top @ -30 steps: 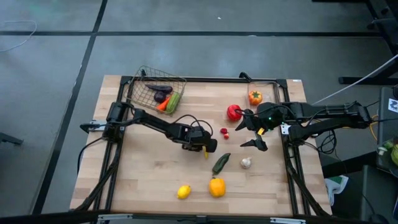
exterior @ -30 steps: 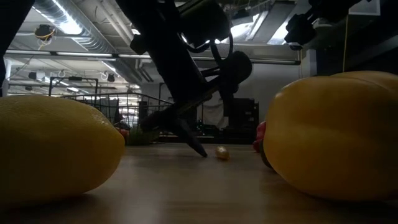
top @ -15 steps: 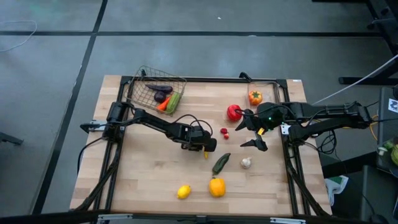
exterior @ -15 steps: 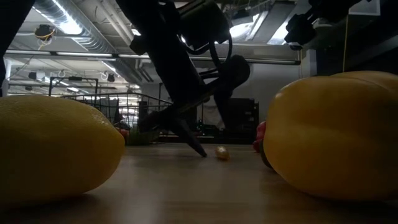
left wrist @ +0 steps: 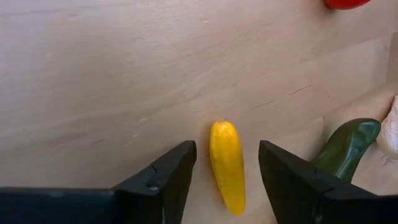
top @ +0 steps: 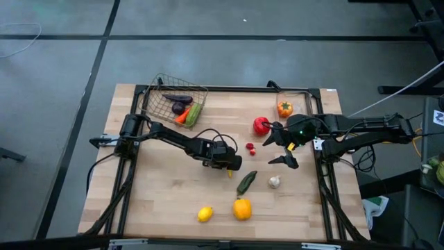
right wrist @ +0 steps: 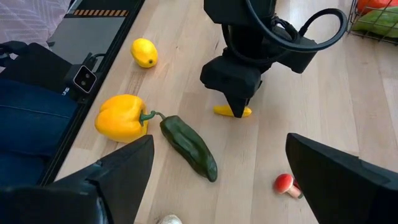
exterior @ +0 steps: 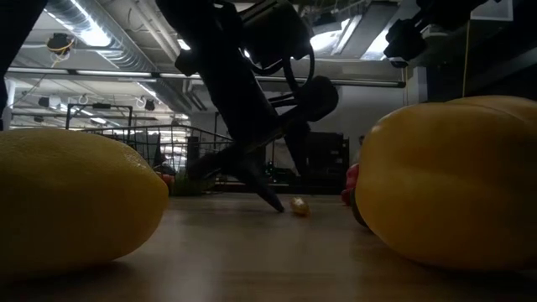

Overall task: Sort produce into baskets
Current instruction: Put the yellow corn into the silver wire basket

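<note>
My left gripper [top: 229,169] is open, pointing down at mid-table. Its two fingers [left wrist: 169,176] stand on either side of a small yellow chili-shaped piece [left wrist: 227,165] that lies on the wood, with a gap on both sides. My right gripper [top: 278,148] is open and empty, hovering right of centre near a red tomato [top: 261,126] and a small red piece [top: 250,146]. The wire basket [top: 161,104] at the far left holds purple, orange and green pieces. The clear bin [top: 306,92] at the far right holds an orange pepper [top: 284,108].
A dark green pepper [top: 246,182], a white garlic bulb [top: 275,182], a yellow bell pepper [top: 241,208] and a lemon [top: 205,214] lie toward the near edge. Bare wood shows at the near left. A person's legs in jeans [right wrist: 28,118] are beyond the table's near edge.
My left gripper has edged slightly closer to the small yellow piece, still open. The produce has not moved.
</note>
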Tool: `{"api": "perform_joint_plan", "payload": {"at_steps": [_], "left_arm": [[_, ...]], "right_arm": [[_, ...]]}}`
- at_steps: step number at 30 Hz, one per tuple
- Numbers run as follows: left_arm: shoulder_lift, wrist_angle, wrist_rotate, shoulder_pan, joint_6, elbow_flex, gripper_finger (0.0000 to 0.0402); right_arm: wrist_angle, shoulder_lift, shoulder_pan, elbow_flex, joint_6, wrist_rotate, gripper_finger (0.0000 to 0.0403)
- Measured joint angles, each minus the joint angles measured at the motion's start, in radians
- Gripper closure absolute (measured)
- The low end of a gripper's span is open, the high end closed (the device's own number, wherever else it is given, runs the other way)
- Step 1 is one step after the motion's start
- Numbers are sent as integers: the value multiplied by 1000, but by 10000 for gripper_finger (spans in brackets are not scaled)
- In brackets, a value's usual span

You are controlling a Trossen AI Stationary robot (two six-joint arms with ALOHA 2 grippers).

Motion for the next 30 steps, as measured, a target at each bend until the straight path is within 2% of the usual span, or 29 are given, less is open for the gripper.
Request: {"api": "perform_joint_plan", "payload": {"at_steps": [20,30], "left_arm": [[17,21,11,-4,26,9,340],[18,66,28,15,85,8,340]], "right_arm": [[0,0,0,0,0,0,43],[-1,0,0,0,0,0,43]]}}
